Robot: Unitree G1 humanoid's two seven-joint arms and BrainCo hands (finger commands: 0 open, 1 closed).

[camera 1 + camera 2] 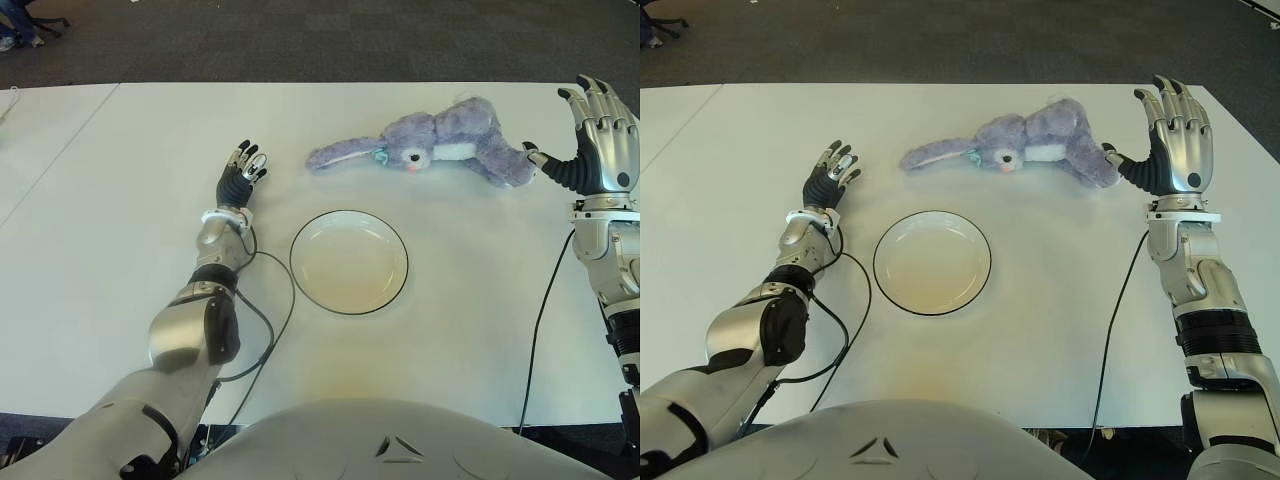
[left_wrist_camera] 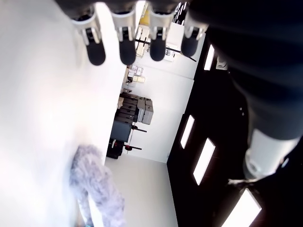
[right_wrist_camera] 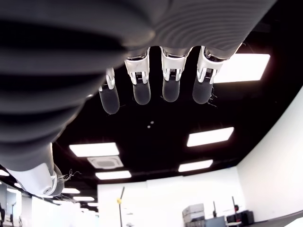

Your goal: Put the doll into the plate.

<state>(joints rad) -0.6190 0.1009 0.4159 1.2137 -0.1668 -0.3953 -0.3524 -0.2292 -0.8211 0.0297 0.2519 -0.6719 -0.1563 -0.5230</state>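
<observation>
Nearest thing is the robot's own torso shell at the near edge, then the plate (image 1: 348,262), centred on the white table (image 1: 120,200), empty, dark-rimmed.

Doll (image 1: 430,146) lies beyond the plate and slightly right, flat on its side. Long axis runs left-right: ears trail left toward the middle, body and legs point right. It sits well clear of the plate, not touching it.

Right hand (image 1: 1170,135) is the nearer one: held upright, palm facing away from the robot, at the doll's leg end, thumb tip just beside or touching the plush, can't tell which. Fingers extended and spread, holding nothing; its wrist view shows only ceiling, walls and room equipment past the fingertips.

Left hand (image 1: 240,175) shows left of the plate, near the ear tips but apart from them. Fingers straight, empty.

So the doll lies directly left of the right palm, end-on. A grasp would probably need the hand to close around the body across its long axis, then carry it near-left to the plate.

Doll: lilac-grey fuzzy rabbit, white face patch, pink nose, soft and floppy. Expect sag when lifted.
</observation>
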